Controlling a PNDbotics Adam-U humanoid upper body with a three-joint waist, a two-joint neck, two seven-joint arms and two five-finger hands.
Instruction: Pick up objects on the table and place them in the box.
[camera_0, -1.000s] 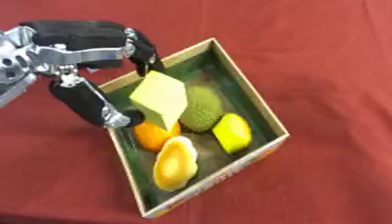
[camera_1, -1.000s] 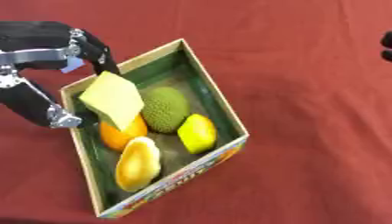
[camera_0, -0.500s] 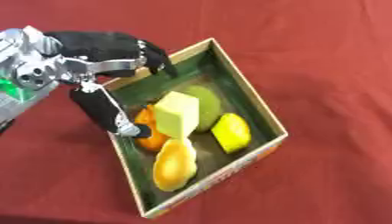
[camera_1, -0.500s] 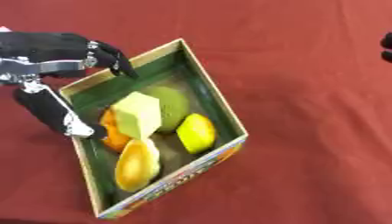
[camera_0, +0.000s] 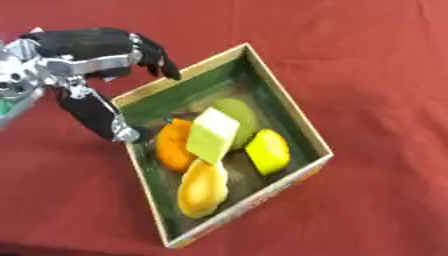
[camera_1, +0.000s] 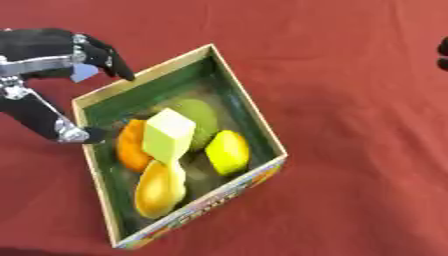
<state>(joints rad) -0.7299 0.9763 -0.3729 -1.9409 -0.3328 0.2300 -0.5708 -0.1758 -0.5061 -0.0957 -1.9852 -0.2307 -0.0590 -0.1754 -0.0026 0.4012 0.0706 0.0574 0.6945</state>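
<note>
A cardboard box (camera_0: 289, 120) with a green inside lies askew on the red cloth. In it lie a pale yellow-green block (camera_0: 213, 135) on top of a green round fruit (camera_0: 239, 112), an orange (camera_0: 171, 145), a yellow lemon (camera_0: 268, 151) and a yellow mango (camera_0: 202, 187). My left hand (camera_0: 92, 47) hovers open over the box's upper left rim, its fingers spread and holding nothing, the thumb (camera_0: 96, 112) hanging down beside the box wall. A dark bit of my right hand (camera_1: 443, 54) shows at the right edge of the right eye view.
Red tablecloth (camera_0: 367, 60) surrounds the box on every side. A small green patch (camera_0: 5, 106) shows at the far left edge beside my left arm.
My left hand let go of the pale block, which dropped into the box onto the fruits. The hand has since moved down and to the left, fingers spread.
</note>
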